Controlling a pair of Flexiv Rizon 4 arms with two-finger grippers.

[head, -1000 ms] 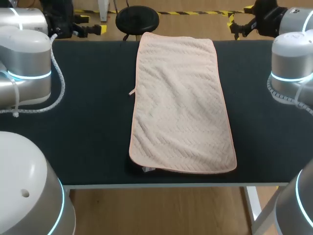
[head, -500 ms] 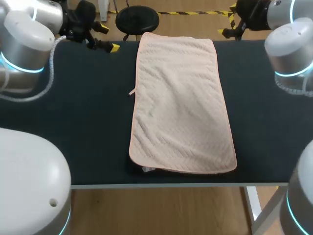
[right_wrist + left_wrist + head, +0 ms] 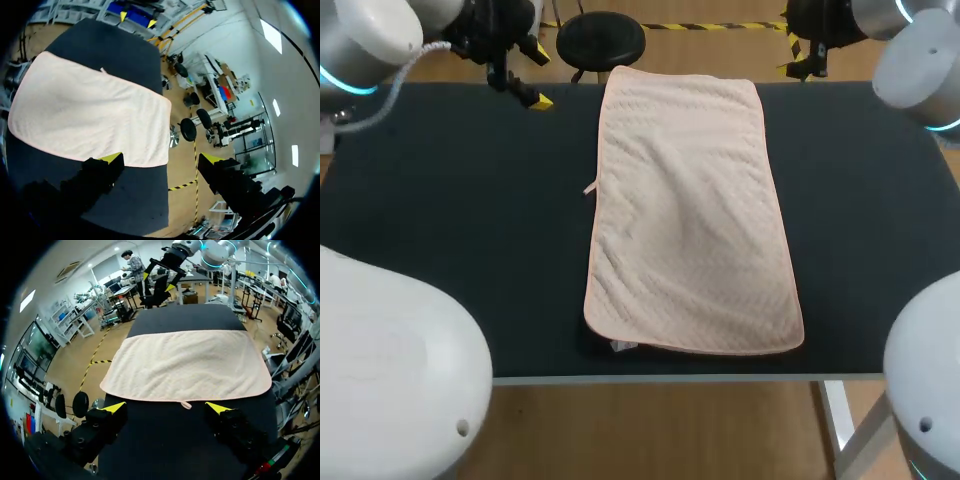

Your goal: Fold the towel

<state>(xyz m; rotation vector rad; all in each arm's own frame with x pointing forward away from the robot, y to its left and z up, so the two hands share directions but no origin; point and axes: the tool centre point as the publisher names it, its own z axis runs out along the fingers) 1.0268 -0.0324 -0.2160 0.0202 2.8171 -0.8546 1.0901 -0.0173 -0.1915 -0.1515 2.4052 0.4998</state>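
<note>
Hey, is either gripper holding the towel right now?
No, the towel lies flat on the table, with the left gripper and the right gripper both open and clear of it.

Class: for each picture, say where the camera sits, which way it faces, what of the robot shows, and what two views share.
Head view: above and behind the robot, facing down on the table and towel; left arm and right arm show.
Left wrist view: on the left arm, facing across the towel; open left fingers show.
Right wrist view: on the right arm, facing across the towel; open right fingers show.
Shared: the wrist views face each other, each catching the other arm.
</note>
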